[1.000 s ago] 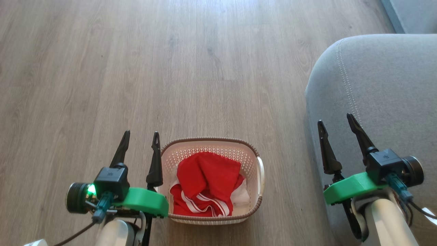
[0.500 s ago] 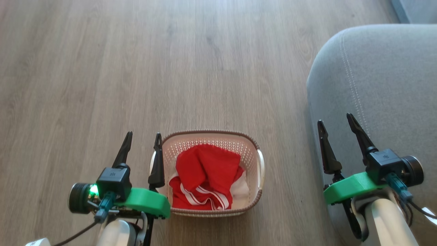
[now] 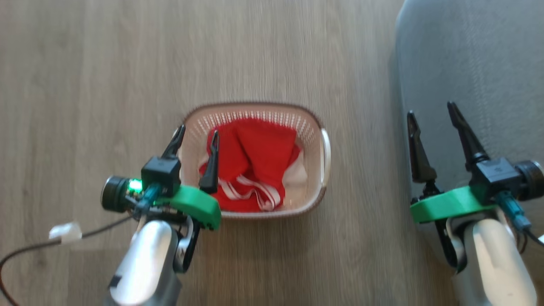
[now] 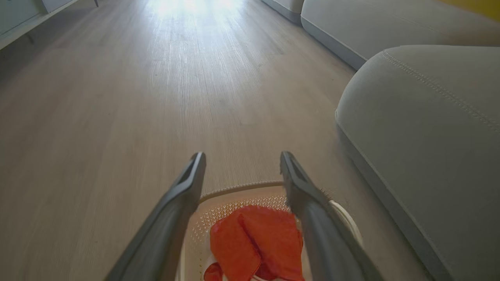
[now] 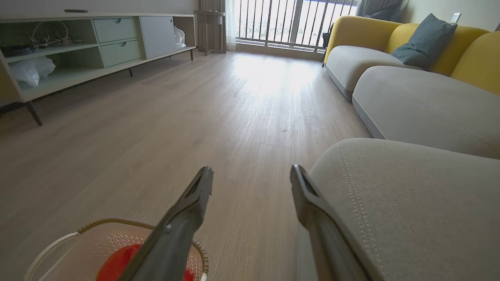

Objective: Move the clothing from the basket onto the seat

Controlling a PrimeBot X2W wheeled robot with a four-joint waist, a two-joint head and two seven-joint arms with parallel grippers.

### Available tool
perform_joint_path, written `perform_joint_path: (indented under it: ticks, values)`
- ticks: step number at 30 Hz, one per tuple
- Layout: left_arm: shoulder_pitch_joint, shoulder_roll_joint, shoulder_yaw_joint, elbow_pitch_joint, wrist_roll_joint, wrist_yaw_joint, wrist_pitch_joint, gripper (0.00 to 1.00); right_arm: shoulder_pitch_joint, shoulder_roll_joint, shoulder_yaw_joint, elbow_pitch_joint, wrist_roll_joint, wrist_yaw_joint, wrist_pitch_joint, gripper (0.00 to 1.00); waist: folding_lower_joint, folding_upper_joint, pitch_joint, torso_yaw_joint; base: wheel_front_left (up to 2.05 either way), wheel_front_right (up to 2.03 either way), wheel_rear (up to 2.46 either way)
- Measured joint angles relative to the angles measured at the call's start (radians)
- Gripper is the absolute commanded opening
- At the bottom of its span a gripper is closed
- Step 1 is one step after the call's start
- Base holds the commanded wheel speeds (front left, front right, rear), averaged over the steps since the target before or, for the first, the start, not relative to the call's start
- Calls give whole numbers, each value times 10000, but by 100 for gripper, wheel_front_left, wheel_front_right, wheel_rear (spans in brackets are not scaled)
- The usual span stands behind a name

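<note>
Head view: brought left pincer [image 3: 198, 130] from beside the basket [image 3: 255, 105] to over it, spread wide, empty, inner finger above crumpled red clothing [image 3: 259, 148]. Seemed poised to descend and pinch. Kept right pincer [image 3: 430, 109] agape, empty, over grey seat [image 3: 467, 51].
Left wrist view: framed soft folds and perforated cream wall between fingers.
Right wrist view: showed stitched upholstery beside right finger.

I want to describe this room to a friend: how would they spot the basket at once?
Start at the big grey seat on the right of the head view; the basket stands on the wood floor just left of it. It is cream and perforated with a brown rim, and red clothing fills it, unlike anything nearby.
</note>
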Motion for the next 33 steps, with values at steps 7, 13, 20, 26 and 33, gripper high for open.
perform_joint_path:
  ticks: [7,13,20,26,33]
  values:
    - [-1733,-29,-58,1950,374,-428,0,100,-556,0,-125,-518,-46,0,0,100,1,0,1816,-219,0,0,0]
    - [-3631,-29,0,4155,874,-575,0,100,-1135,-2,169,-782,341,2,0,100,0,-1,3527,-572,0,0,0]
    - [-5211,-29,-117,6625,1066,-782,0,100,-1324,-2,485,-928,579,0,0,100,-1,-1,4950,-1169,0,0,0]
    - [-6243,-31,-178,8372,941,-955,0,100,-1635,-2,796,-1078,882,2,0,100,-2,0,5640,-1778,0,0,0]
    - [-7102,-40,420,9171,176,-1055,0,100,-1631,-2,988,-1112,1011,2,0,100,-3,0,6160,-2184,0,0,0]
